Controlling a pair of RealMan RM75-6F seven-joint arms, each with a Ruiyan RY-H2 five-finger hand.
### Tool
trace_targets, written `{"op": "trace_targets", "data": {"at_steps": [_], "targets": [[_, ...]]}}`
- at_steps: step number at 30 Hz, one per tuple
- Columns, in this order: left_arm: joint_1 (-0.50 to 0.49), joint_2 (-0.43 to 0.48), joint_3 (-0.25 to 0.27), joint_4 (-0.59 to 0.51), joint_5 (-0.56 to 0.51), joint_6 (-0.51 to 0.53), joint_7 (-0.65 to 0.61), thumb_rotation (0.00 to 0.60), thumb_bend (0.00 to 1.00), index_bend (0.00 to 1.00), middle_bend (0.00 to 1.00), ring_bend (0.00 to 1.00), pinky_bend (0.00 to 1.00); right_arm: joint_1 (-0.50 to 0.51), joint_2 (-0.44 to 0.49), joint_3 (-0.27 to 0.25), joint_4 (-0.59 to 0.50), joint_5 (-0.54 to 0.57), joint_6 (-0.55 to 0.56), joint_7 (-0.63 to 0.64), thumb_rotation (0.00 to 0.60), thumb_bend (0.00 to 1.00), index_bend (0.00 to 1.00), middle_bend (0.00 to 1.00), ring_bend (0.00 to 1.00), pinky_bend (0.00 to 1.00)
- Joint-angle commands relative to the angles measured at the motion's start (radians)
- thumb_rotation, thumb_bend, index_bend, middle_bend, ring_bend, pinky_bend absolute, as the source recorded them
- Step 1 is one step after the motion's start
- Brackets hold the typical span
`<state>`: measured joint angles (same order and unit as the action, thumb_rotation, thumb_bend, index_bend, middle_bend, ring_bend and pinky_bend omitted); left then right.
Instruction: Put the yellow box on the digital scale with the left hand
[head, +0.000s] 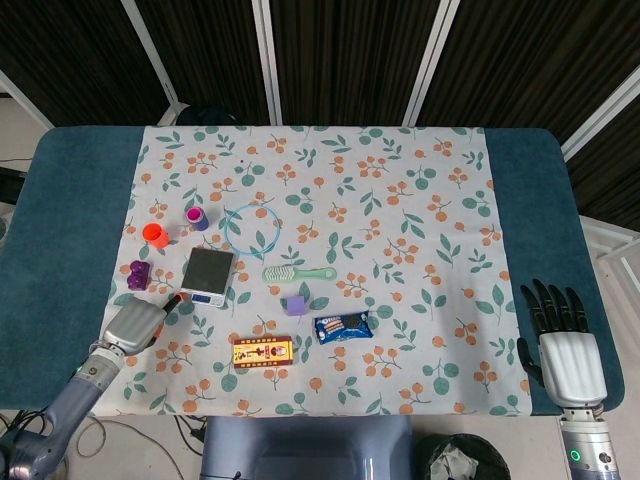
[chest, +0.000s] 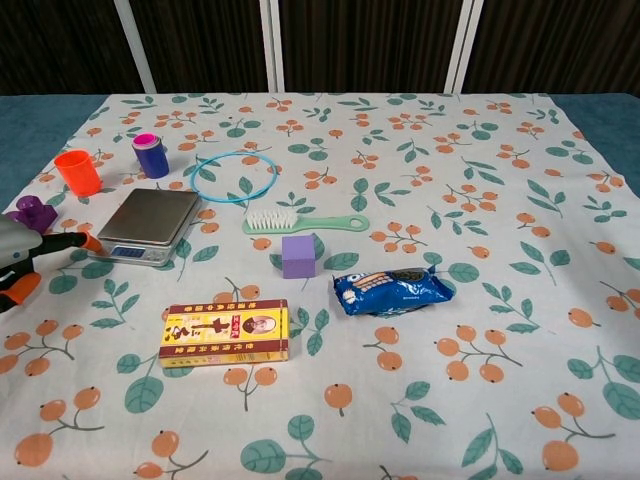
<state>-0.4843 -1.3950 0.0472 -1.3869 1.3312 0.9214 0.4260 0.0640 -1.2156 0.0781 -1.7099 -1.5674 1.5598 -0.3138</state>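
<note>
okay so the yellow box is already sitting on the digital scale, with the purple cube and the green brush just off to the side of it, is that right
Not quite. The yellow box is not on the digital scale; it lies flat on the tablecloth, nearer the robot than the scale, whose platform is bare. The chest view shows this plainly. The purple cube and the green brush do lie just to the side of the scale.

left hand (head: 132, 325): low at the table's near left edge, back of the palm upward, dark orange-tipped fingers (chest: 75, 240) reaching forward, nothing held; forearm runs back off the lower left corner. right hand (head: 562, 340): flat at the near right edge, black fingers (head: 552, 300) spread, empty.
</note>
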Motion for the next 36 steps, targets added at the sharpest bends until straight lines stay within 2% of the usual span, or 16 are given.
{"op": "trace_targets", "data": {"at_steps": [1, 8, 14, 20, 23, 25, 26, 28, 31, 36], "targets": [[-0.001, -0.002, 0.001, 0.002, 0.0, -0.001, 0.0, 0.6, 0.69, 0.14, 0.85, 0.77, 0.73, 0.0, 0.0, 0.0, 0.0, 0.0, 0.0, 0.0, 0.6, 0.51, 0.03, 0.07, 0.06, 0.01], [0.001, 0.003, -0.002, -0.011, 0.012, 0.029, 0.013, 0.6, 0.69, 0.14, 0.85, 0.77, 0.73, -0.001, 0.001, 0.001, -0.002, 0.0, 0.003, 0.001, 0.6, 0.51, 0.03, 0.07, 0.06, 0.01], [0.019, 0.05, -0.034, -0.097, 0.059, 0.148, 0.002, 0.6, 0.69, 0.14, 0.85, 0.77, 0.73, -0.002, 0.001, 0.0, -0.002, -0.003, 0.006, 0.003, 0.6, 0.51, 0.03, 0.07, 0.06, 0.01], [0.022, 0.094, -0.044, -0.176, 0.108, 0.209, 0.01, 0.6, 0.66, 0.15, 0.82, 0.75, 0.73, -0.001, 0.001, 0.0, -0.003, -0.004, 0.006, 0.002, 0.6, 0.51, 0.03, 0.07, 0.06, 0.01], [0.02, 0.103, -0.037, -0.211, 0.135, 0.215, 0.017, 0.6, 0.54, 0.15, 0.72, 0.66, 0.69, -0.002, 0.001, 0.0, -0.004, -0.004, 0.008, 0.001, 0.6, 0.51, 0.03, 0.07, 0.06, 0.01], [0.018, 0.109, -0.028, -0.242, 0.15, 0.211, 0.009, 0.6, 0.38, 0.13, 0.58, 0.54, 0.6, -0.003, 0.001, 0.0, -0.005, -0.004, 0.009, 0.001, 0.6, 0.51, 0.03, 0.07, 0.06, 0.01], [0.018, 0.11, -0.026, -0.256, 0.152, 0.21, 0.006, 0.6, 0.28, 0.11, 0.48, 0.44, 0.52, -0.003, 0.001, 0.001, -0.005, -0.004, 0.01, 0.002, 0.6, 0.51, 0.03, 0.07, 0.06, 0.01], [0.02, 0.114, -0.025, -0.296, 0.148, 0.208, 0.007, 0.6, 0.14, 0.08, 0.32, 0.27, 0.38, -0.003, 0.002, 0.001, -0.005, -0.004, 0.011, 0.003, 0.6, 0.51, 0.03, 0.07, 0.06, 0.01], [0.027, 0.114, -0.029, -0.361, 0.115, 0.208, 0.044, 0.6, 0.07, 0.06, 0.22, 0.16, 0.28, -0.004, 0.004, 0.002, -0.005, -0.003, 0.013, 0.006, 0.6, 0.51, 0.03, 0.07, 0.06, 0.01], [0.031, 0.088, -0.035, -0.458, 0.059, 0.206, 0.129, 0.6, 0.03, 0.06, 0.2, 0.15, 0.24, -0.005, 0.006, 0.002, -0.003, -0.002, 0.013, 0.01, 0.6, 0.51, 0.03, 0.07, 0.06, 0.01]]}}
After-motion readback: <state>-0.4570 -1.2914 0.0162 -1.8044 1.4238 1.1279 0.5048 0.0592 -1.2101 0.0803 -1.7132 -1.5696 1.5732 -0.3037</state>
